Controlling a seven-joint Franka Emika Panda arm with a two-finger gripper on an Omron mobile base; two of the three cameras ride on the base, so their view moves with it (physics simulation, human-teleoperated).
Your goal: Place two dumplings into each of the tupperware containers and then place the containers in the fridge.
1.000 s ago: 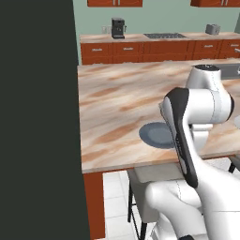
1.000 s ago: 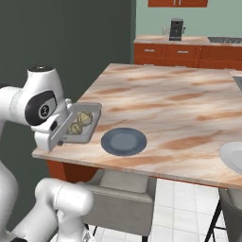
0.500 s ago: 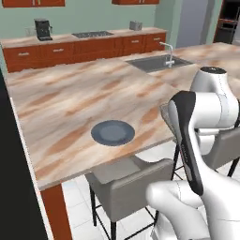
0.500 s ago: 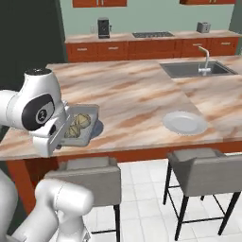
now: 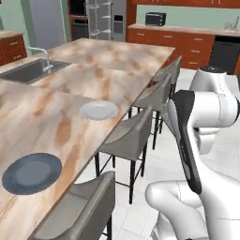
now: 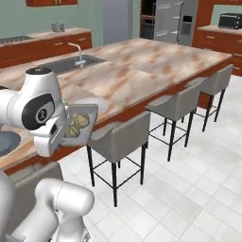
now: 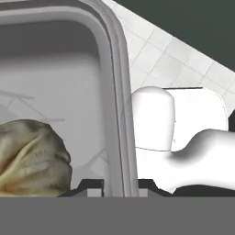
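Between the closed jaws of the gripper sits the rim of a pale container, held off the counter edge; two dumplings lie inside, one seen close in the hand view. Beside it runs the marble island counter with a sink, a white plate and a dark plate, grey stools along it. Far back stands what looks like the fridge. No writing is readable.

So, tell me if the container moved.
Yes: in the right base view, the tupperware container was left of the dark plate, now right of it.
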